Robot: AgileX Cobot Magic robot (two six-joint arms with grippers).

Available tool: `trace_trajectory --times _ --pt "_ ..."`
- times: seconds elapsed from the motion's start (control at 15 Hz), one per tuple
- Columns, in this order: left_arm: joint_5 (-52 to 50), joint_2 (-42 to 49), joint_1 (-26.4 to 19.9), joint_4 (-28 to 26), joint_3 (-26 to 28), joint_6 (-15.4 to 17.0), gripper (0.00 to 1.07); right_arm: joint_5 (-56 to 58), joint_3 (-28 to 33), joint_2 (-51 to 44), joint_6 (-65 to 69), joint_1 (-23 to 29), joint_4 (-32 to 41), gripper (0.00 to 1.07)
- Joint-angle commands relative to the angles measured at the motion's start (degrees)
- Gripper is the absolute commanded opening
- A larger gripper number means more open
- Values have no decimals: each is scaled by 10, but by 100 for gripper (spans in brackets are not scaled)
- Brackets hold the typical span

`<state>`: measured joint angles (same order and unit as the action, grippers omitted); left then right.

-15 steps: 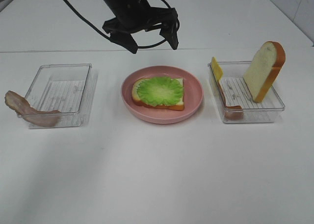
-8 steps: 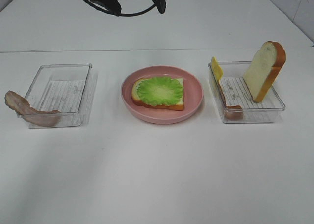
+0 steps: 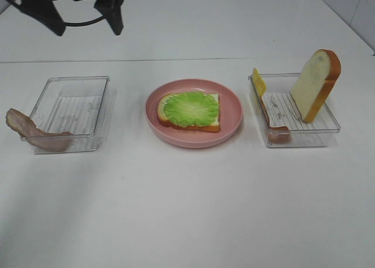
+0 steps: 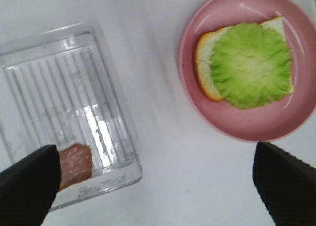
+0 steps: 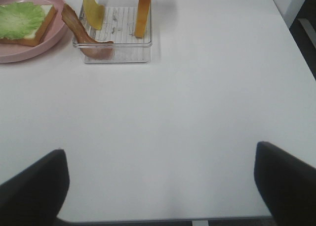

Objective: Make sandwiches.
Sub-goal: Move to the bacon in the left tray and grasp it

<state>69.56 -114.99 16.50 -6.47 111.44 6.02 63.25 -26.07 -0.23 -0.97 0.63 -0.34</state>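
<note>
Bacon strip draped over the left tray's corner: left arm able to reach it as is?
Probably yes. The left arm hangs above and behind the left tray, jaws open and empty, and nothing covers the bacon strip.

left gripper (image 3: 88,26) | shifted left | from plate (image 3: 234,112) toward tray (image 3: 41,104)

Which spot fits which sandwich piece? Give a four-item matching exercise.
1. ruffled green lettuce leaf
2. upright white bread slice with orange-brown crust
3. yellow cheese slice
4. left-hand reddish-brown bacon strip

A. draped over rim of left clear plastic tray
B. on flat bread slice in round pink plate
C. right clear plastic tray, right side
D. same right tray, far-left corner

Pairs: 1-B, 2-C, 3-D, 4-A
</note>
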Motion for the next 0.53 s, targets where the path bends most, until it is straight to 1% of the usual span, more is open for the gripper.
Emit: trace_trajectory --times 0.07,0.13,0.2,0.27,0.47,0.53 --pt "59 48 -37 4 -61 -14 102 -3 2 -15 -3 -3 0 99" --pt "59 56 -46 3 -73 -17 102 -3 2 -15 -3 -3 0 99" --pt "59 73 -63 3 -97 -27 102 -3 2 -15 -3 -3 0 99" --pt "58 97 -93 4 -131 -35 102 -3 2 -15 -3 -3 0 99" --pt "49 125 -146 4 -181 -57 102 -3 2 -15 -3 -3 0 99" --pt "34 136 -178 2 -213 -60 102 -3 2 -15 -3 -3 0 99"
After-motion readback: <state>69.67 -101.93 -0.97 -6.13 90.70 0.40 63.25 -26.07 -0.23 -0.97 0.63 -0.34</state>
